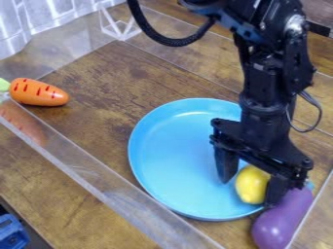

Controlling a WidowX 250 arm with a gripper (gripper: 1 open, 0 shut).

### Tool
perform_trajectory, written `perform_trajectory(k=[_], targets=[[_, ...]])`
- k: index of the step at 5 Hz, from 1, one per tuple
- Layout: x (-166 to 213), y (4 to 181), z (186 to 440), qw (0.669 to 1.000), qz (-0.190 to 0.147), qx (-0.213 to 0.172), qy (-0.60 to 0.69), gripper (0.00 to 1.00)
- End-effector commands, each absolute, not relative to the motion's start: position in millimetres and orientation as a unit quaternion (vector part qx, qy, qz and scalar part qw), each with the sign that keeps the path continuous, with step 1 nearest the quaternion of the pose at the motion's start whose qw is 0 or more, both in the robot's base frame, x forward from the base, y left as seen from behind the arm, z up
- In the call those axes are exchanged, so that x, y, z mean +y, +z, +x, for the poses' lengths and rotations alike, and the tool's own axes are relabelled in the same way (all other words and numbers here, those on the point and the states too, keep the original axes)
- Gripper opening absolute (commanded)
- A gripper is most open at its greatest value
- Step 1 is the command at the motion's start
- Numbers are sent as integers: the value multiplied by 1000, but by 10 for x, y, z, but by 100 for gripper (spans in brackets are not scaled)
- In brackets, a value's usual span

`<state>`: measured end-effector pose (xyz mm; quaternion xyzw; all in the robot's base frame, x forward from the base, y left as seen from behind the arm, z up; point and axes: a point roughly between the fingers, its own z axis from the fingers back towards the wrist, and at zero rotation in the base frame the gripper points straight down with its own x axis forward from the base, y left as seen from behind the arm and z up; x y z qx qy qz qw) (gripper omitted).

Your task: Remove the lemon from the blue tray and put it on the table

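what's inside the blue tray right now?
Only the lemon, near the blue tray's right rim, with the open tool straddling it. Its top is covered by the tool. Eggplant lies outside.

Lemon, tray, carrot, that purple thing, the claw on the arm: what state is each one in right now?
lemon: lying in the blue tray near its right rim, between the end effector's fingers, not lifted.
blue tray: flat on the table, holding only the lemon.
end effector: open, pointing down, straddling the lemon.
carrot: lying on the table, far left, untouched.
eggplant: lying just outside the tray's right rim.
table: bearing everything.
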<state>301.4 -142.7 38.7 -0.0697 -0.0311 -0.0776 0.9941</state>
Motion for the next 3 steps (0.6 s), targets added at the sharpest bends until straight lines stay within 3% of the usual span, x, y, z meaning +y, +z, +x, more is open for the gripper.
perform_trajectory(k=[1, 3], targets=[[-1576, 571, 3004, 991, -83, -57, -93, 0], [-1531, 727, 3032, 991, -79, -60, -94, 0]])
